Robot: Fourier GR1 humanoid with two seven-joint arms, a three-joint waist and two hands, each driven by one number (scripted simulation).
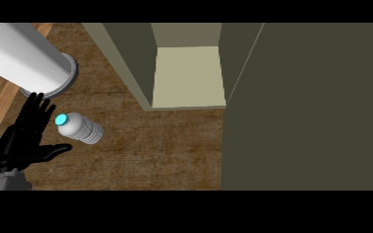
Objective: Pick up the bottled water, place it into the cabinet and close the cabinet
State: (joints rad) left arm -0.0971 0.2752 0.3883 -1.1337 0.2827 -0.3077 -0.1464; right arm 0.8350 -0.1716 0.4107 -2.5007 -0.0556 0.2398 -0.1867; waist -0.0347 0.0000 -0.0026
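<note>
A clear water bottle point(82, 127) with a light blue cap stands on the wooden counter at the left. My left hand point(25, 135) is just left of it, black fingers straight and spread, thumb pointing toward the bottle but not touching it. The olive cabinet point(131, 64) stands at the back, its pale shelf point(188, 76) showing inside. Its open door point(299, 108) fills the right side of the view. My right hand does not show.
A large white cylinder point(33, 59) leans in from the upper left, its rim close behind my left hand. Bare wooden counter point(160, 148) lies between the bottle and the cabinet door.
</note>
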